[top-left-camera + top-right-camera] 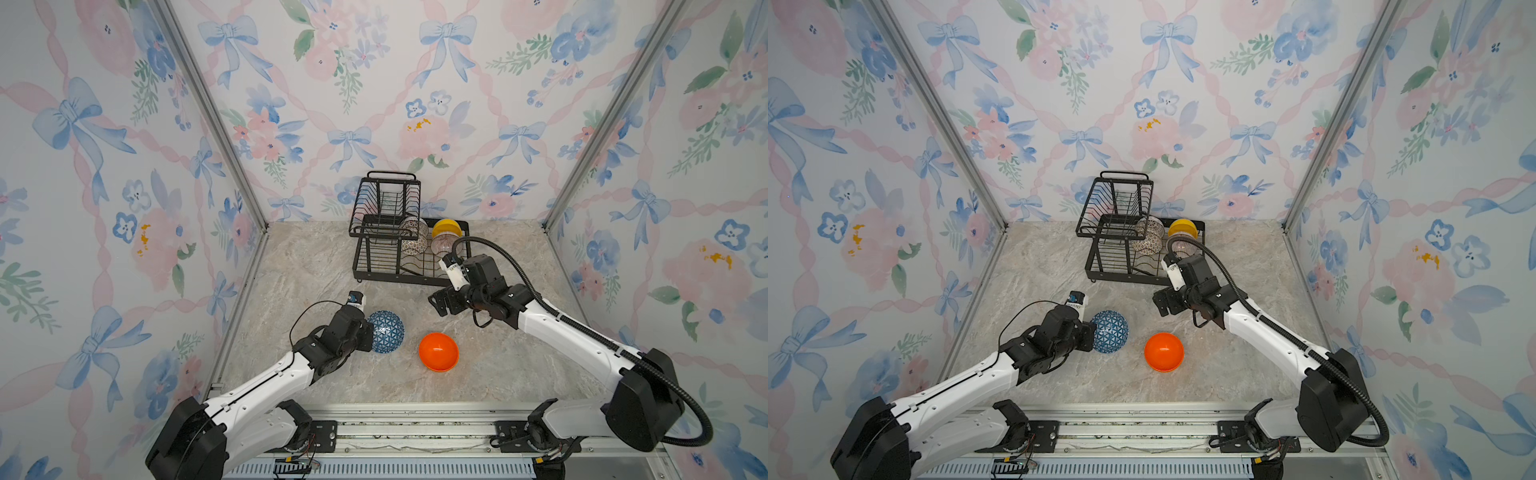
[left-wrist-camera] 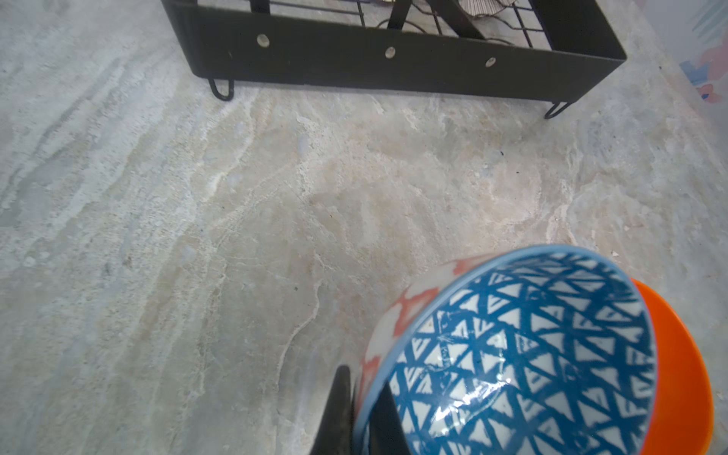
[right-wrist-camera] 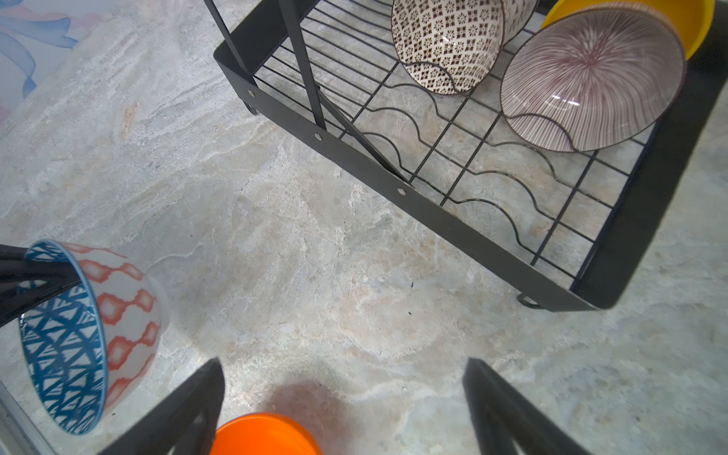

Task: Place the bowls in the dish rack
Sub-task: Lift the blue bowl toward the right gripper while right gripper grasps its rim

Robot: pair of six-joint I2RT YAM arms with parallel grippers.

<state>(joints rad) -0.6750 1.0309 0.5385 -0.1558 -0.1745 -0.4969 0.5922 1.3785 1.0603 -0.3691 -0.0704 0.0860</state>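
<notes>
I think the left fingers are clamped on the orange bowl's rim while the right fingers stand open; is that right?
Not quite: the left fingers are clamped on the rim of the blue triangle bowl, not the orange bowl, as the left wrist view shows. The right fingers do stand open.

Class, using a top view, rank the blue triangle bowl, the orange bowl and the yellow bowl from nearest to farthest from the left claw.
1. Blue triangle bowl: gripped at its rim by the left claw.
2. Orange bowl: on the table, right of it.
3. Yellow bowl: in the dish rack at the back.
</notes>
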